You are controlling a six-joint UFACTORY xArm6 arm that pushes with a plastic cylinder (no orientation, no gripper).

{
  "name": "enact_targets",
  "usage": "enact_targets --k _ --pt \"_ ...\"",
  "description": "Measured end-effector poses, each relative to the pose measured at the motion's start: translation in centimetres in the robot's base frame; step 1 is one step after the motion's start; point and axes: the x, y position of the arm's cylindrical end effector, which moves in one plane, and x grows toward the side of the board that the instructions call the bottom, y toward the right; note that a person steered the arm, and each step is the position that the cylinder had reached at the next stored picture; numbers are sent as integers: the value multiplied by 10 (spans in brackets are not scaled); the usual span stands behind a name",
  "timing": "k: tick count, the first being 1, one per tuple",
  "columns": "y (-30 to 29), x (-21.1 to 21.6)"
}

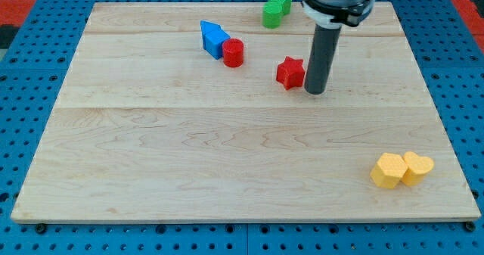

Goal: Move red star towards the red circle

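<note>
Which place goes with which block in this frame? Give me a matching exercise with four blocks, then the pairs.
Things:
1. red star
2. red circle
3. green block
4. yellow blocks

Places:
A. near the view's bottom right corner
B. against the blue block
C. at the view's top edge
D. just to the view's left of my tip

Pairs: 1-D, 2-B, 3-C, 4-A

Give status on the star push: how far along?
Done: my tip sits just at the view's right of the red star, on the side away from the red circle. In hand: contact looks close; I can't confirm touching. Left: a clear gap still separates star and circle, which touches the blue block.
</note>
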Motion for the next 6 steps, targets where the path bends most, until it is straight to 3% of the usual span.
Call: enact_targets --k 3,6 --pt "-6 -29" --pt "-49 -29"
